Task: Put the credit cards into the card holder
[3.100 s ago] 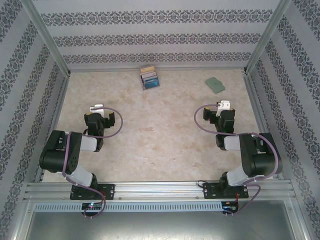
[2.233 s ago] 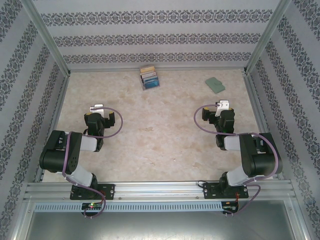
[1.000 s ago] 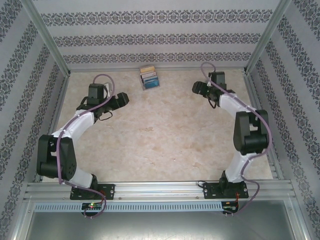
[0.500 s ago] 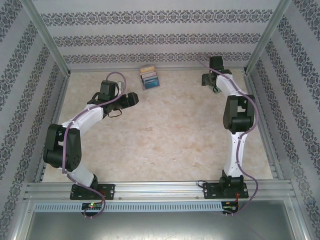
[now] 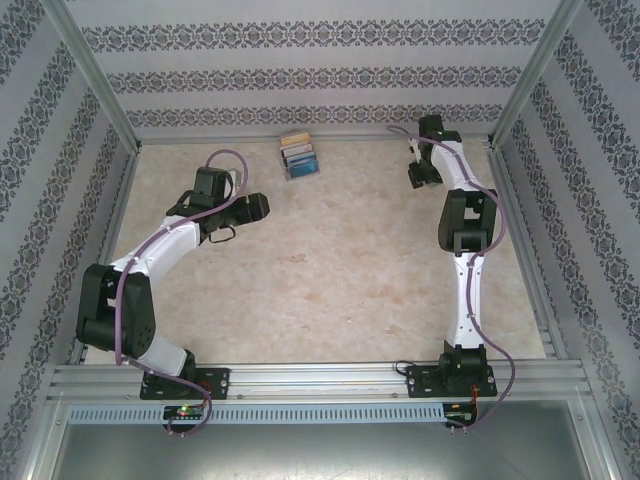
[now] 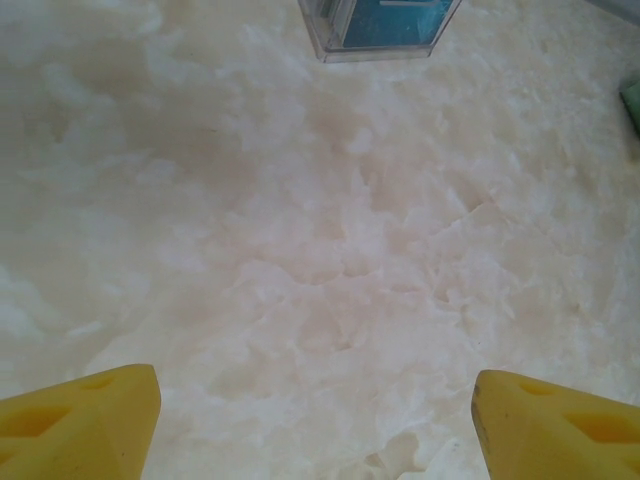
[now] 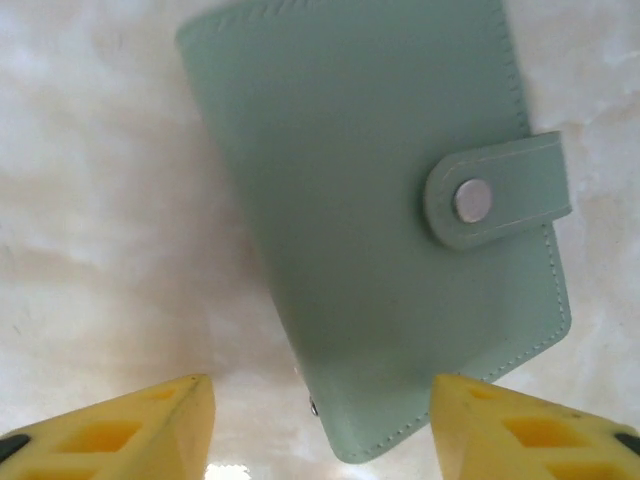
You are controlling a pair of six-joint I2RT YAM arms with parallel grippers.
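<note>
R end effector (image 7: 318,400) closing over snapped-shut card holder (image 7: 350,200); L end effector (image 6: 315,400) released, facing rack (image 6: 320,38).

The card holder (image 7: 370,220) ran off the top of the right wrist view. The left wrist view's top edge cut the clear rack (image 6: 325,40) and its blue credit card (image 6: 390,20); a green sliver (image 6: 633,105) at right was unidentifiable.

Card holder (image 7: 365,220) closed — credit cards (image 5: 300,157) apart
</note>
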